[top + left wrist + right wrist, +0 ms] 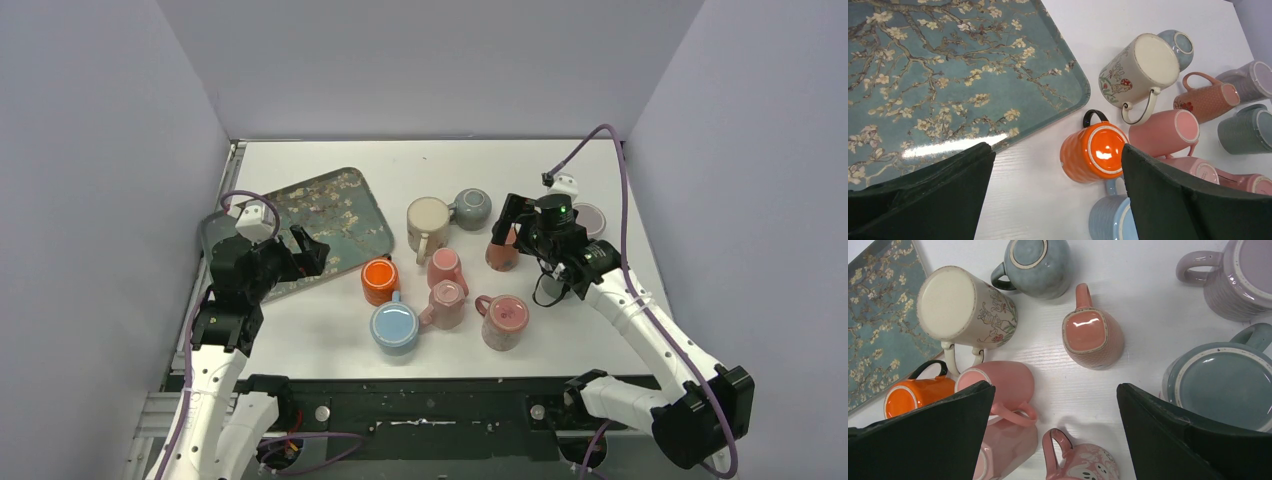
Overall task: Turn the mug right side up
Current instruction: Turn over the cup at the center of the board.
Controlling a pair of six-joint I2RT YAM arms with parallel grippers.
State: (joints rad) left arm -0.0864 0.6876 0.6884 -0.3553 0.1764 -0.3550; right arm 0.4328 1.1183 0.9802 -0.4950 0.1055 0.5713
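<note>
Fingers (923, 440) near teal mug (1220, 385), invisible overhead

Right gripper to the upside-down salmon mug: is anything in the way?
Nothing visible does. The right gripper is open over the salmon mug, and only bare table shows between its fingers and the mug. The pink mug and the grey-green mug flank it, both apart from it.

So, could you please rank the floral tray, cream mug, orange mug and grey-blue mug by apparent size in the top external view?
1. floral tray, clearly the largest.
2. cream mug.
3. orange mug and grey-blue mug look about alike; I would not rank them.
</note>
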